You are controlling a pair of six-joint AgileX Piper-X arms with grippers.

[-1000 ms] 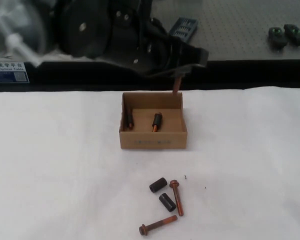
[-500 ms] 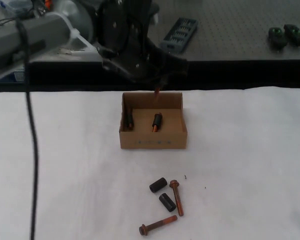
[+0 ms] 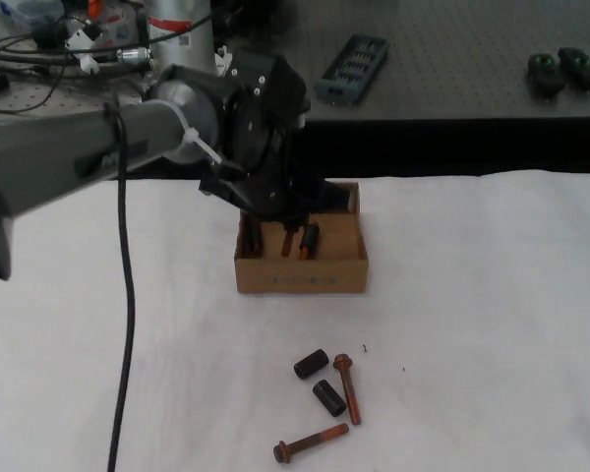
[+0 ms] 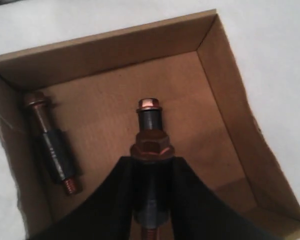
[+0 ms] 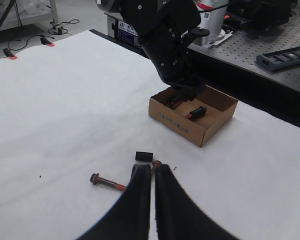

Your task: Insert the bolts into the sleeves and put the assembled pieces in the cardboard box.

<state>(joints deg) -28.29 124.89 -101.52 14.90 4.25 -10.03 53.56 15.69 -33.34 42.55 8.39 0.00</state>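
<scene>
My left gripper point(image 4: 150, 165) is shut on an assembled bolt and sleeve point(image 4: 150, 150) and holds it above the cardboard box point(image 3: 300, 273). Two more assembled pieces lie on the box floor: one by the side wall point(image 4: 52, 145), and one point(image 4: 149, 116) partly hidden behind the held piece. In the high view the left gripper point(image 3: 289, 234) is above the box between them. On the cloth in front of the box lie two loose black sleeves point(image 3: 312, 363) point(image 3: 329, 397) and two copper bolts point(image 3: 347, 388) point(image 3: 310, 442). My right gripper point(image 5: 152, 172) hovers shut to one side of them, holding nothing.
White cloth point(image 3: 492, 315) covers the bench, with open room on both sides of the box. The left arm's black body point(image 3: 256, 128) and its cable point(image 3: 126, 295) stand over the box's back left. Behind is a dark perforated table with a blue tray point(image 3: 352, 65).
The left arm has swung in from behind the box and come down, bringing the held bolt and sleeve from above the back wall to over the box.
</scene>
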